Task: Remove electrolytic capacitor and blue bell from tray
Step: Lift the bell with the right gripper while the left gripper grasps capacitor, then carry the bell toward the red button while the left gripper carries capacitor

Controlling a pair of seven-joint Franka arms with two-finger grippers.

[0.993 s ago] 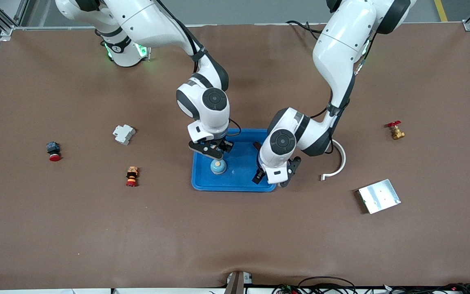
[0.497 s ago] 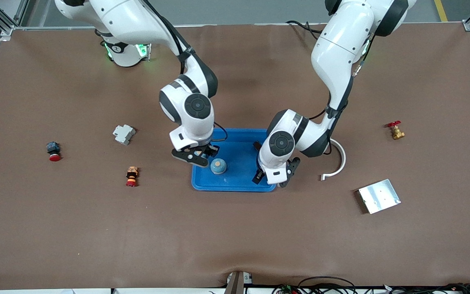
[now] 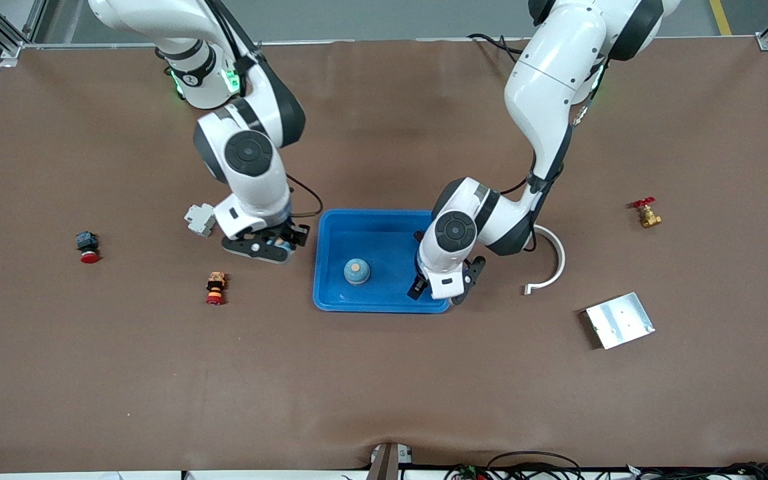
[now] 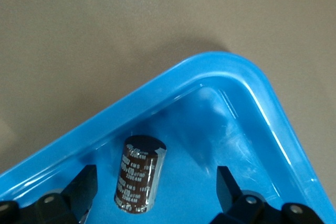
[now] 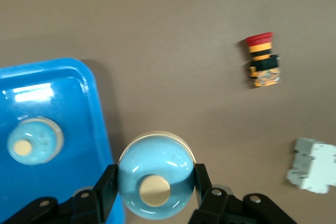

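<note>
Right gripper (image 5: 156,182): your fingers are clamped on a light-blue bell (image 5: 155,176), one on each side of the dome. It hangs over bare table just beside the tray (image 3: 384,303), on the right arm's end.
Second bell (image 3: 357,271): a matching one sits in the tray, nothing touching it.
Left gripper (image 4: 156,186): your fingers are spread wide with nothing in them, low in the tray corner nearest the left arm's end.
Capacitor (image 4: 139,174): brown can, lying on the tray floor between your left fingers but clear of both, closer to one.
Tray: blue, mid-table.
Nearby stuff: striped button (image 3: 215,287) and white breaker (image 3: 201,218) lie near the right gripper.
</note>
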